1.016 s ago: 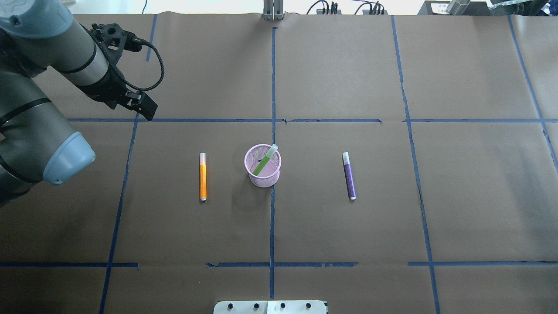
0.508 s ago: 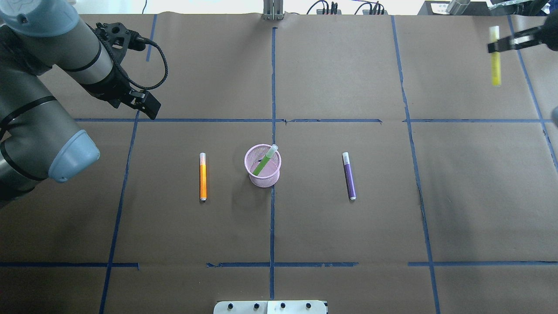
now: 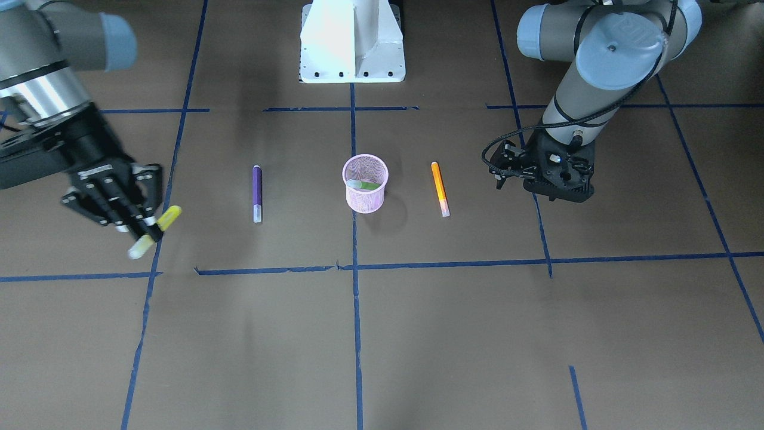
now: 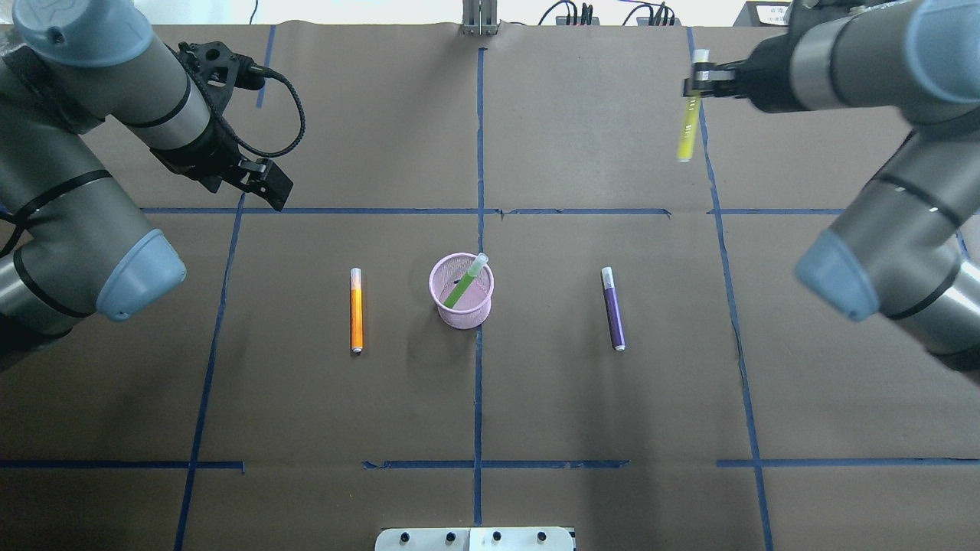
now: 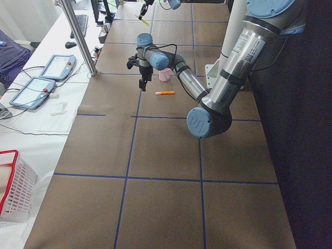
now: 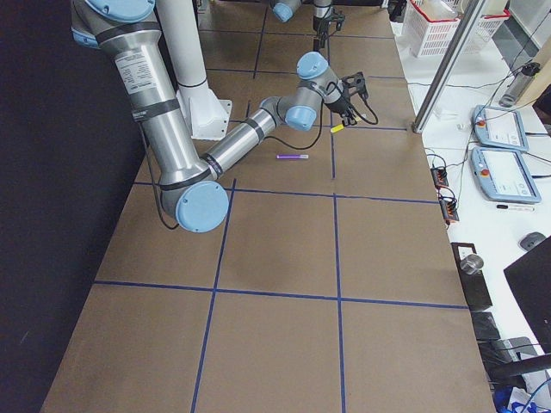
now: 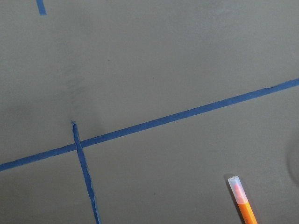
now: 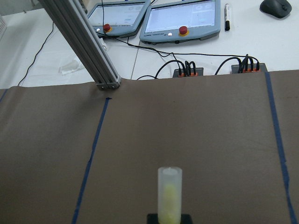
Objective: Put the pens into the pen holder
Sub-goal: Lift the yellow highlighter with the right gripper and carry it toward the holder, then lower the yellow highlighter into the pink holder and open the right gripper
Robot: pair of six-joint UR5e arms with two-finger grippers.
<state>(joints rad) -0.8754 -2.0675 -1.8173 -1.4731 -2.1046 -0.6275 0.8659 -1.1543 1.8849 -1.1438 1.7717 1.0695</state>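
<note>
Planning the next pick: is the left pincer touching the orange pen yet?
Apart. The overhead view shows bare brown paper between the left pincer and the orange pen.

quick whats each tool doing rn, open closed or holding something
Left tool: open.
Right tool: closed on a slim yellow marker-like pen, held above the table.

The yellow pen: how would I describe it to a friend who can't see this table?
On the blue-taped brown table, find the robot's right arm, on the overhead view's right. Its right gripper holds the yellow pen in the air; the orange pen and purple pen lie flat, the green pen leans in the pen holder.
</note>
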